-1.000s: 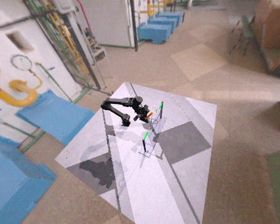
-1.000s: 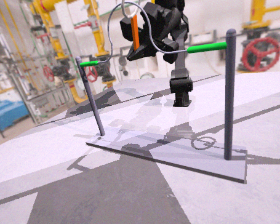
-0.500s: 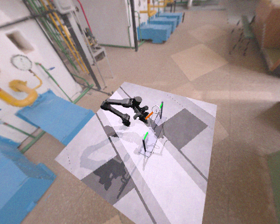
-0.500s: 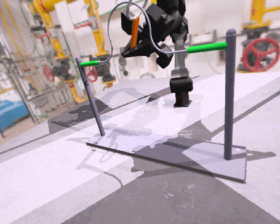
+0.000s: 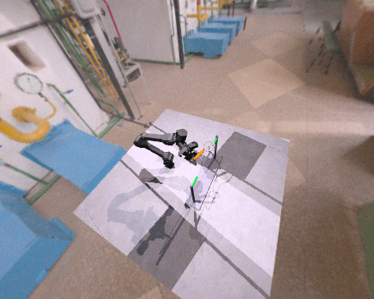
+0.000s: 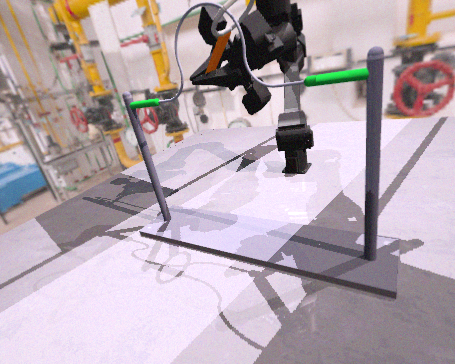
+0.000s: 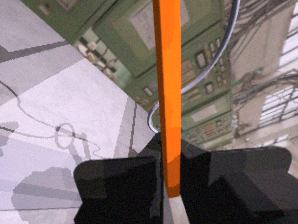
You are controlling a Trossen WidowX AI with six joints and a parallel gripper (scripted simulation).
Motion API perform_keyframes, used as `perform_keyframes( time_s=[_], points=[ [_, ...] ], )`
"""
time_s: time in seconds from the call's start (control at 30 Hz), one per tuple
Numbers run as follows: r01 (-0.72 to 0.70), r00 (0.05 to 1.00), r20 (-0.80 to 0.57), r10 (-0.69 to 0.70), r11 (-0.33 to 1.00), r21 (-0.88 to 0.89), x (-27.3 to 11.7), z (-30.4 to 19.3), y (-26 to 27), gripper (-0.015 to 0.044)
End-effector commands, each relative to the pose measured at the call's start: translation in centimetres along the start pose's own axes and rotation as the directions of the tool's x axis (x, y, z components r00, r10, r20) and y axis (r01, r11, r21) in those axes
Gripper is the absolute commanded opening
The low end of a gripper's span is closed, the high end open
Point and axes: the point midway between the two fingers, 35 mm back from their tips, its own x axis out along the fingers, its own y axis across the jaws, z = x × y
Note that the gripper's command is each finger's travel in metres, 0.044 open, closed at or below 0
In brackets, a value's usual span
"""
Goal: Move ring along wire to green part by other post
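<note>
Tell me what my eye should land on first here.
Probably the bright orange handle, pinched in the black gripper. Next come two green sleeves, one beside each dark post, with a thin grey wire arching high between them in the outside view.
</note>
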Motion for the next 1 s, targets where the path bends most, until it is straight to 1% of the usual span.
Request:
perform_keyframes(
  time_s=[0.0, 0.57, 0.97],
  points=[
    [0.035, 0.999, 0.003, -0.035, 0.997, -0.062, 0.0, -0.2, -0.2, -0.0150],
    [0.193, 0.981, 0.063, -0.183, 0.936, -0.296, 0.1, 0.0, -1.8, -0.0150],
    [0.259, 0.966, 0.098, -0.239, 0.885, -0.387, 0.0, 0.2, -2.3, -0.0150]
  ],
)
